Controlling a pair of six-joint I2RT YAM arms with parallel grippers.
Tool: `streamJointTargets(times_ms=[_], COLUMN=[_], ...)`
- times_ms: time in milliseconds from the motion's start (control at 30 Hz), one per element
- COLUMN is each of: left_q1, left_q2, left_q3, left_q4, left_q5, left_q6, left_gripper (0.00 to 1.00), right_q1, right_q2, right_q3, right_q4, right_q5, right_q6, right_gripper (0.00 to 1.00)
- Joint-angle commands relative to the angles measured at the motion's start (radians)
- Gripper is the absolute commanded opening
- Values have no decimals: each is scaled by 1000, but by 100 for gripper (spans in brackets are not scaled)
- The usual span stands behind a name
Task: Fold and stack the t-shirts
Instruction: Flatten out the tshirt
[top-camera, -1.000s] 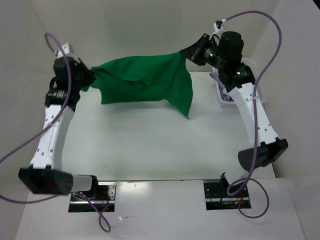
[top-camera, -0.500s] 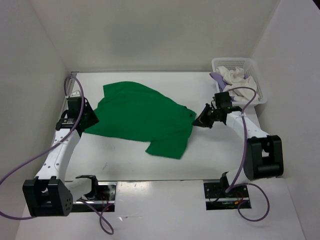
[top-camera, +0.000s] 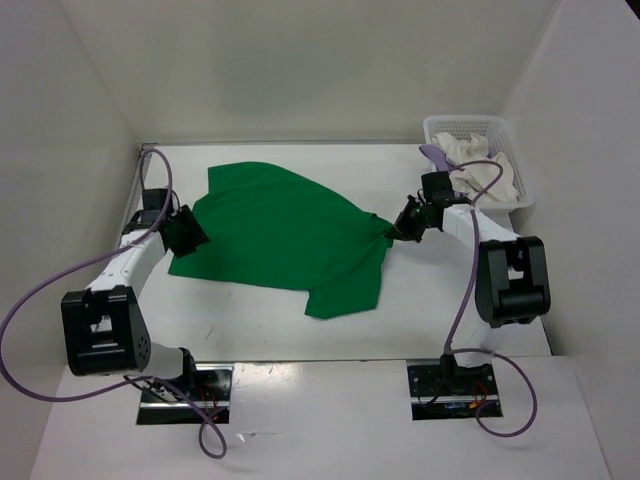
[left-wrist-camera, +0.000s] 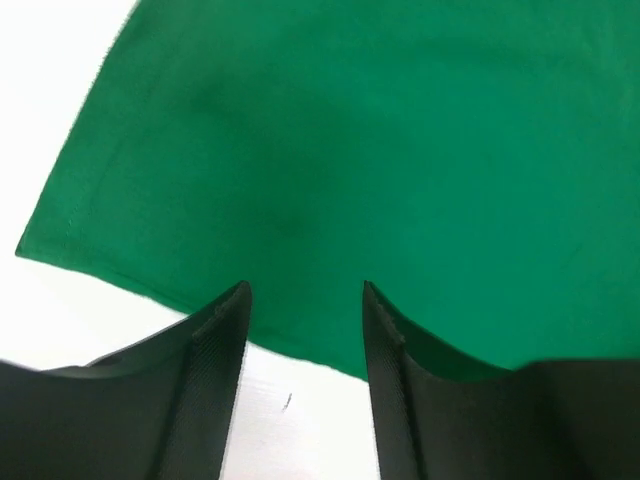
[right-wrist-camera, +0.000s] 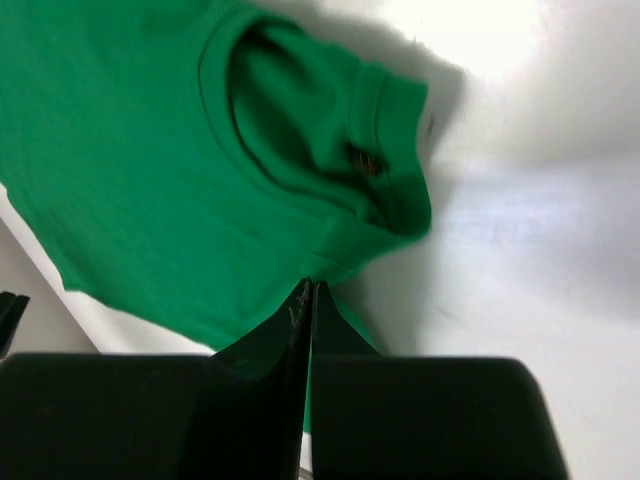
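Nearest on the white table (top-camera: 420, 300) is a loose flap of the green t-shirt (top-camera: 280, 230), pointing toward the arm bases, with bare table on both sides of it. The rest of the shirt spreads from there up and to the left across the middle of the table, opened out but not flat (soft ridges and a diagonal crease run through it, and the outline is uneven). It is bright plain green with a stitched hem. In the left wrist view that hem runs slantwise just beyond the fingertips. The left gripper (top-camera: 190, 236) sits at the shirt's left edge with its claw released: the two fingers (left-wrist-camera: 215, 330) stand apart, green cloth shows flat in the gap, and nothing is pinched. The right gripper (top-camera: 398, 232) is at the shirt's right corner, clenched on a small fold of the green cloth by the neck. In the right wrist view the fingers meet in a thin line at the right gripper's tip (right-wrist-camera: 308, 287). The ribbed collar (right-wrist-camera: 395, 130) lies bunched just past it, with a small tag inside the neck opening. The cloth draws to a point at that grip. Farthest, in the back right corner, stands the white lattice basket (top-camera: 462, 120). The white t-shirt (top-camera: 468, 148) is crumpled inside it and fills most of it. The lavender t-shirt (top-camera: 432, 153) shows only as a bit poking over the basket's near left rim.
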Motion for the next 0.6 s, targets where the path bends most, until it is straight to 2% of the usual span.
streamJointTargets(times_ms=[0,100,167,200,267,333,367,400,467,500,533,567], left_q1=[87,97,97,97,97,97,97,116,156,184,228,244], left_q2=[61,71,25,14,2,-9,-9,0,0,0,0,0], left_q3=[-11,67,86,86,66,20,11,11,-11,-26,-40,-63], left_q4=[52,38,101,116,165,176,126,92,25,24,11,0], left_q5=[170,194,326,374,465,418,325,282,212,188,169,152], left_q6=[-57,-121,-101,-101,-84,-84,-104,-118,-155,-155,-175,-199], left_gripper=[51,37,33,24,14,5,5,9,29,42,79,92], right_q1=[-4,6,6,6,6,6,6,6,6,6,6,6], right_q2=[91,117,82,73,60,60,60,45,22,8,-4,-30], right_q3=[113,128,82,68,30,21,30,42,42,53,53,53], right_q4=[69,69,69,69,69,78,78,66,56,56,47,38], right_q5=[12,0,0,0,-9,-27,-28,-38,-29,-29,-29,-29], right_q6=[9,9,9,9,9,9,9,9,9,9,-7,-16], right_gripper=[1,1,1,1,1,3,6,9,20,34,37,40])
